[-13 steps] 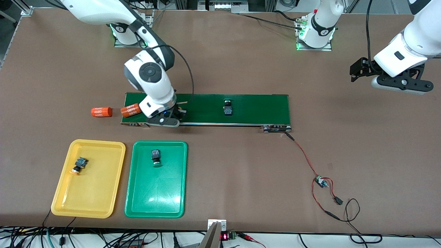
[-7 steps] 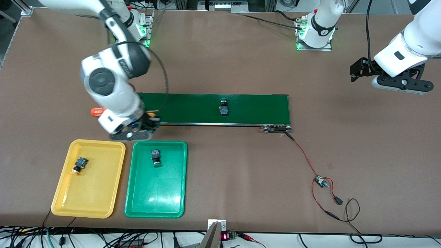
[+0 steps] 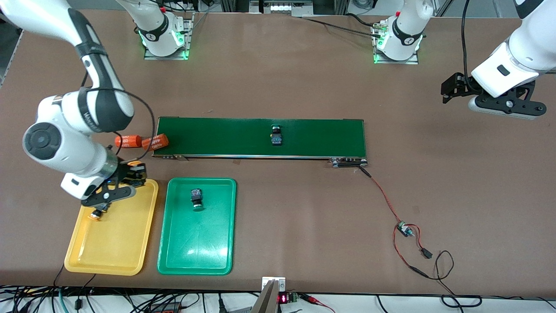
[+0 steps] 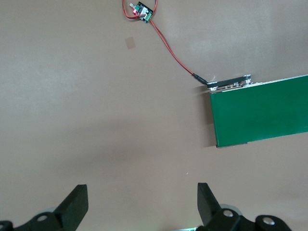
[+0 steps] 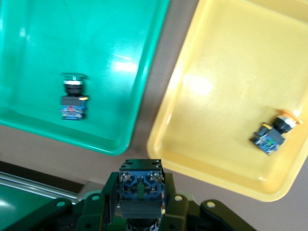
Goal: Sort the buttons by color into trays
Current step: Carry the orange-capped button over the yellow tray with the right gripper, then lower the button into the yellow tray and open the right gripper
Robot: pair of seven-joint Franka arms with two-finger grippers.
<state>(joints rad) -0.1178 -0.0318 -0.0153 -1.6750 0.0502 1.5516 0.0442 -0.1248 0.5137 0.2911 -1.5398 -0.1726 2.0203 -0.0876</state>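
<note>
brown table (image 3: 282, 78) holds orange cylinders (image 3: 155, 142) printed "4680".

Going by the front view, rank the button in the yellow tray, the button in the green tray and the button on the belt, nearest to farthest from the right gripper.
Right gripper, shut on a button, hangs over the yellow tray.
1. Button in the yellow tray, just beneath the gripper.
2. Button in the green tray, in the neighbouring tray.
3. Button on the belt, midway along it.

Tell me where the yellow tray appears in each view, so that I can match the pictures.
Front view: the yellow tray lies beside the green tray, toward the right arm's end of the table; the right gripper is over it.
Left wrist view: not in it.
Right wrist view: the yellow tray again lies beside the green tray.
Shared landmark: the green tray.
</note>
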